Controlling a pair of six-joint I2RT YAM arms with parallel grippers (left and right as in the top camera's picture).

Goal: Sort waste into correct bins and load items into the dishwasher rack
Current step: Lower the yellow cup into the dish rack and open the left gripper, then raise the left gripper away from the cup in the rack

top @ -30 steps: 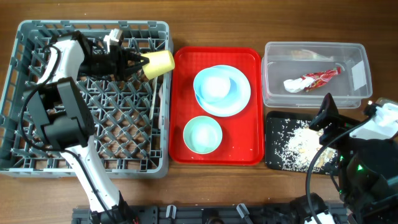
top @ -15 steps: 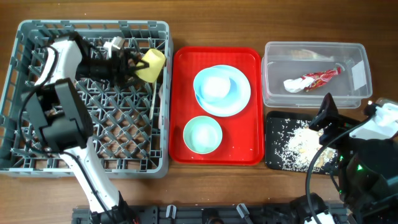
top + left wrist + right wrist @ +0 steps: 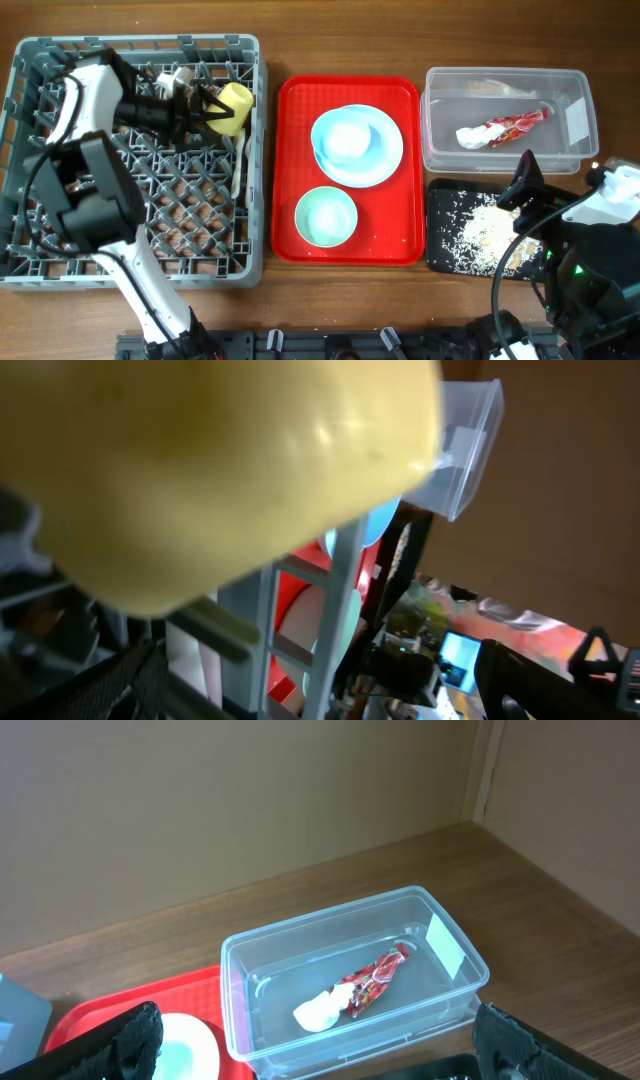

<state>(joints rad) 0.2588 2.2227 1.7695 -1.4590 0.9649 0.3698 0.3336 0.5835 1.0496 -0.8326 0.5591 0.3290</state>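
The yellow cup (image 3: 237,107) lies on its side in the far right corner of the grey dishwasher rack (image 3: 130,270). My left gripper (image 3: 211,110) sits just left of it, jaws spread wide; the cup (image 3: 200,460) fills the left wrist view above the open gripper (image 3: 320,688). A white utensil (image 3: 240,165) stands in the rack. The plate (image 3: 385,160) carries a pale bowl (image 3: 347,138), with the mint bowl (image 3: 326,216) in front. The wrapper (image 3: 510,127) and napkin (image 3: 470,136) lie in the clear tub (image 3: 500,72). Crumbs (image 3: 485,235) cover the black tray (image 3: 440,255). My right gripper (image 3: 524,186) hangs open and empty.
The red serving tray (image 3: 290,150) sits between the rack and the bins. In the right wrist view the clear tub (image 3: 250,950) with the wrapper (image 3: 375,978) lies ahead of the open right gripper (image 3: 318,1025). Bare wood runs along the far edge.
My left gripper has opened and pulled left with the cup, which now lies lower in the rack corner. The rack has slid a little to the left. The right arm has not moved.
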